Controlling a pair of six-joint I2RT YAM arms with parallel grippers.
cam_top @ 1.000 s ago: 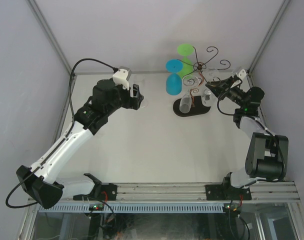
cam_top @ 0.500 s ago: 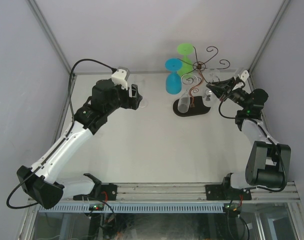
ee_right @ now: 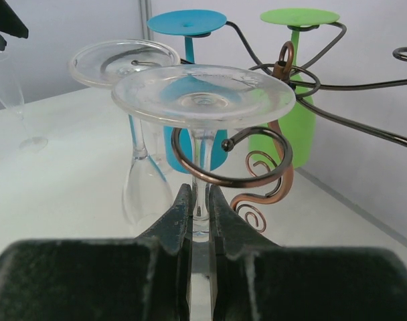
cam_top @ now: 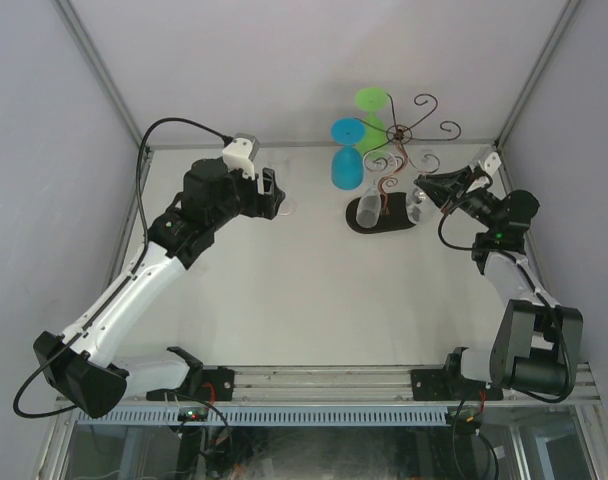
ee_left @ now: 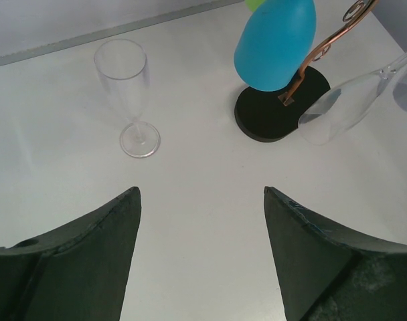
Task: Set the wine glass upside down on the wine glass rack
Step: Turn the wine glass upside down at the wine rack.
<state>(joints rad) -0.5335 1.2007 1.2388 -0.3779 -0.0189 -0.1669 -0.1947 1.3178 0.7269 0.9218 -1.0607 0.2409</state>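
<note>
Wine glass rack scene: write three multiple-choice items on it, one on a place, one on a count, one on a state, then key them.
1. Where is the clear flute?
A) upright on the table, apart from the wine glass rack
B) on the rack's base
C) hanging from the rack

2. How many coloured glasses hang on the rack?
A) one
B) two
C) four

3. How is the right gripper?
A) wide open
B) shut on a stem
C) open around a bowl

Key:
1 A: the left wrist view shows it standing on bare white surface, left of the black base.
2 B: the blue glass and the green glass hang foot-up.
3 B: it pinches the stem of the clear wine glass, which passes through a curled arm.
</note>
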